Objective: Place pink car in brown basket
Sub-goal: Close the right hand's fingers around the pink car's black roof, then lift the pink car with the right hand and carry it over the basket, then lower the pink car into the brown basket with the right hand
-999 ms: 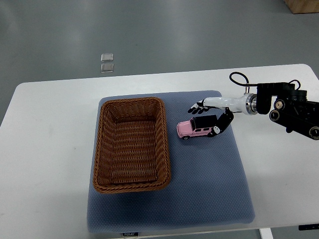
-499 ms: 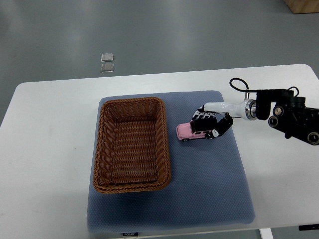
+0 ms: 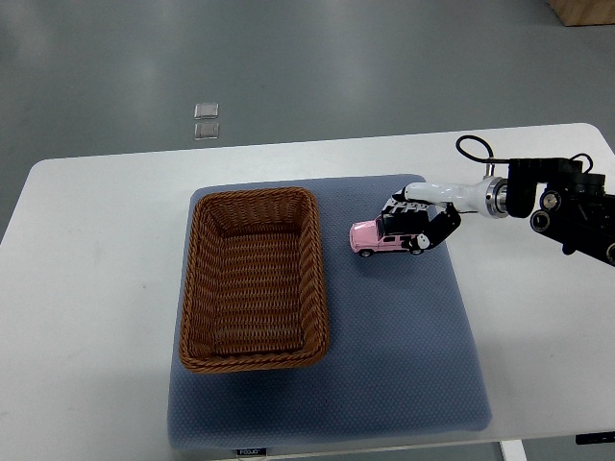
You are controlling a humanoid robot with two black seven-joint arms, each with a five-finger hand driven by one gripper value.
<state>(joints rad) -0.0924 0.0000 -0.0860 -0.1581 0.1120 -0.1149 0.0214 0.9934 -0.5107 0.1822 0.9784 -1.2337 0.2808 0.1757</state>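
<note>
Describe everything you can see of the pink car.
The pink car is a small boxy toy, like an off-roader, with a pink body, black roof and dark wheels. It sits upright, lengthwise left to right, on the blue-grey mat, right of the brown basket and clear of its rim. The right hand is curled over its rear half, fingers across the roof. Whether its wheels touch the mat cannot be told.

Open-topped brown wicker basket [image 3: 254, 279] unobstructed from above; bare blue mat [image 3: 404, 327] between it and small pink toy car [image 3: 386, 236].
</note>
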